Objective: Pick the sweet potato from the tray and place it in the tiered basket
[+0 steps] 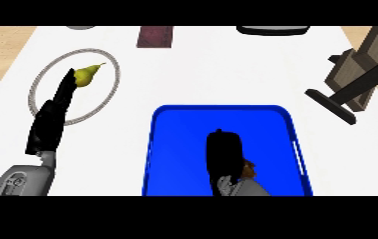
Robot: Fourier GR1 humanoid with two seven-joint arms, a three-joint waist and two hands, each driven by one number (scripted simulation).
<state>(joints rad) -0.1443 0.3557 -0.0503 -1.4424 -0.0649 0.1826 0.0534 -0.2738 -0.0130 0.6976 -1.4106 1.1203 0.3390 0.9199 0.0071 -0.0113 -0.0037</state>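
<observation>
Only a small orange-brown patch of the sweet potato point(249, 170) shows, peeking out at the right edge of the right black hand point(224, 155), so neither its long axis nor the way it points can be told. It sits low in the blue rectangular tray point(164, 148), pressed against the hand's right side, close to where the hand meets its grey forearm.

The right hand lies palm-down over the tray's floor, fingers reaching away toward the far rim. It covers nearly all of the sweet potato; from this steep view the fingers look bent over it, with the vegetable tucked under and beside the palm.

The left black hand point(53, 118) is off to the left of the tray, well apart from it, its fingers straight and extended, holding nothing. The fingertips overlap the round wire-rimmed ring point(38, 79) on the white worktop point(214, 68), and just beside those fingertips lies a yellow-green pear point(88, 74) inside that ring.

Beyond the right hand, to the far right, stands a dark-framed wooden tiered rack point(354, 78).
</observation>
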